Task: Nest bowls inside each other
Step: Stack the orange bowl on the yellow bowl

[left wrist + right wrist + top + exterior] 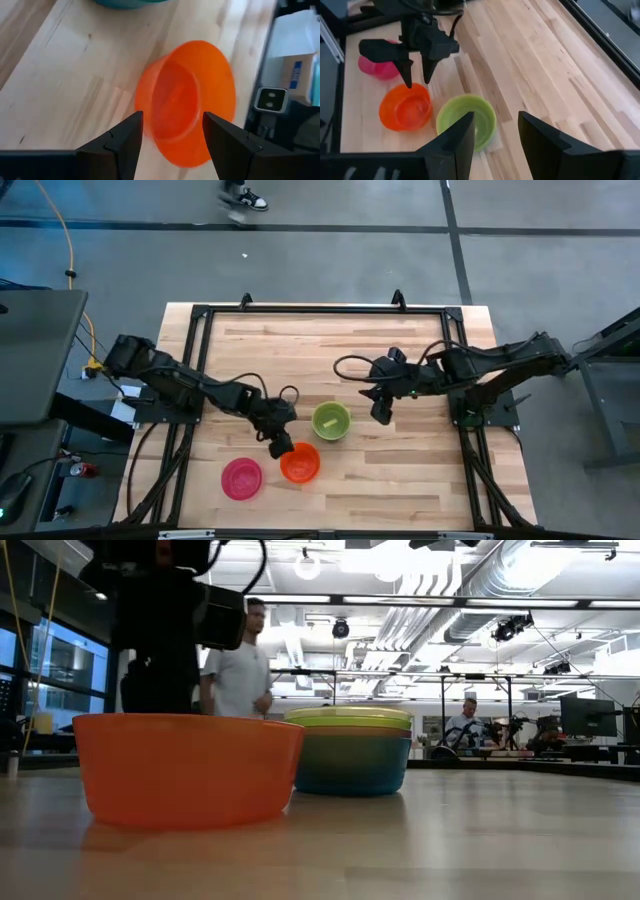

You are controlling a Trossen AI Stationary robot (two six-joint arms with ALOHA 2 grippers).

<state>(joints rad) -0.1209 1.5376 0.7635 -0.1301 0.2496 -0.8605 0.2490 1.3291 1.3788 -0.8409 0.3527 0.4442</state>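
Note:
The orange bowl (300, 463) stands upright on the table near its near edge, also seen in the low view (185, 768). My left gripper (279, 444) is open and points down over the bowl's left rim, with its fingers on either side of the wall in the left wrist view (172, 122). A stack with the lime green bowl (331, 420) on top, a yellow rim under it and the blue bowl (350, 768) at the bottom stands just behind. The pink bowl (241, 478) stands alone to the left. My right gripper (381, 414) hangs open to the right of the stack. No purple bowl shows. My left gripper has its open fingers (408, 75) pointing down from above at the orange bowl's rim (405, 91) on the bowl's left side, one finger inside and one outside. I cannot tell whether either finger touches the rim. The bowl rests on the table.
The far half of the wooden table (330, 345) is bare, within a black frame along the edges. People stand and walk in the room beyond the table (240, 660). A camera box (270, 99) sits at the near edge.

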